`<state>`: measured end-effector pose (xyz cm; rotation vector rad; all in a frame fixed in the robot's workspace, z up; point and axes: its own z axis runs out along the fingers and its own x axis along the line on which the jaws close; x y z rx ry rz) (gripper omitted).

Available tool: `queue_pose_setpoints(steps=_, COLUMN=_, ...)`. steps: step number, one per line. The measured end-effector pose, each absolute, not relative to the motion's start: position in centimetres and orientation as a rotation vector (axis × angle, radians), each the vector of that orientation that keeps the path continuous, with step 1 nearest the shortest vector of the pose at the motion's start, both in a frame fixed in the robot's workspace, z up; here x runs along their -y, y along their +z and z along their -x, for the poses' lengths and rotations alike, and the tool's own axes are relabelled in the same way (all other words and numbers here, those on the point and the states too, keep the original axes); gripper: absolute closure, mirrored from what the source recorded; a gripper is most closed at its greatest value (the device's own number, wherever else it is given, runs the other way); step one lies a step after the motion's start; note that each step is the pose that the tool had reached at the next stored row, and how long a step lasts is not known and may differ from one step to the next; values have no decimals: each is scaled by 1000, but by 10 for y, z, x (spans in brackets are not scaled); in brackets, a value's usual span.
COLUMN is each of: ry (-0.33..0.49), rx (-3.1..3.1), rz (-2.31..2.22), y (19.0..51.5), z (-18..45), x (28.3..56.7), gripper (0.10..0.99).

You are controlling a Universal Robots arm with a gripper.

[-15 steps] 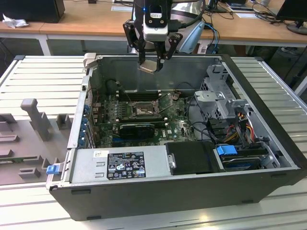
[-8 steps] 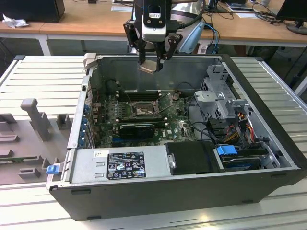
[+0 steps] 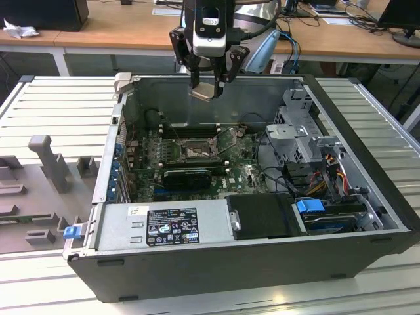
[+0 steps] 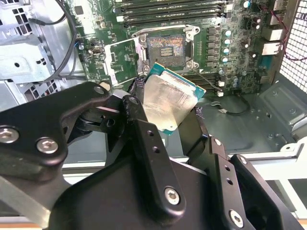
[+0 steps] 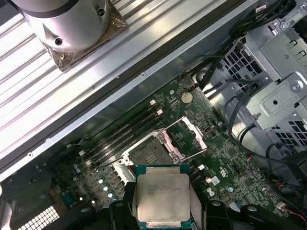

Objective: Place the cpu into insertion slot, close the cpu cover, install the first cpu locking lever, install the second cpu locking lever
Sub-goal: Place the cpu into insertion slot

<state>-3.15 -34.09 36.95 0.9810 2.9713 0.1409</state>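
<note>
An open computer case [image 3: 262, 266] lies on a ribbed metal table [image 3: 62, 98]; wooden desks [image 3: 118, 33] run behind it. A grey fixture [image 3: 47, 156] stands on the table at the exterior view's left.

Inside the case lie a green motherboard [image 3: 244, 174], a power supply [image 3: 164, 226] along the near wall and a drive cage [image 3: 298, 131] at the exterior view's right; cables [image 3: 328, 167] crowd beside the cage.

The gripper [image 3: 209, 80] hangs over the case's far rim, its fingers [image 4: 144, 136] clamped on the cpu [image 4: 170, 103], which is held tilted, well above the board. The insertion slot [image 5: 148, 155] lies bare; the cpu cover [image 5: 195, 131] stands swung open beside it, with memory slots [image 5: 125, 128] on the other side.
</note>
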Motion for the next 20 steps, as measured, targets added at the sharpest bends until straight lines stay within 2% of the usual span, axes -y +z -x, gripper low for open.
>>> queue_pose_setpoints(steps=20, ry=140, rx=-2938, rz=-1068, y=369, z=31, x=341, gripper=553)
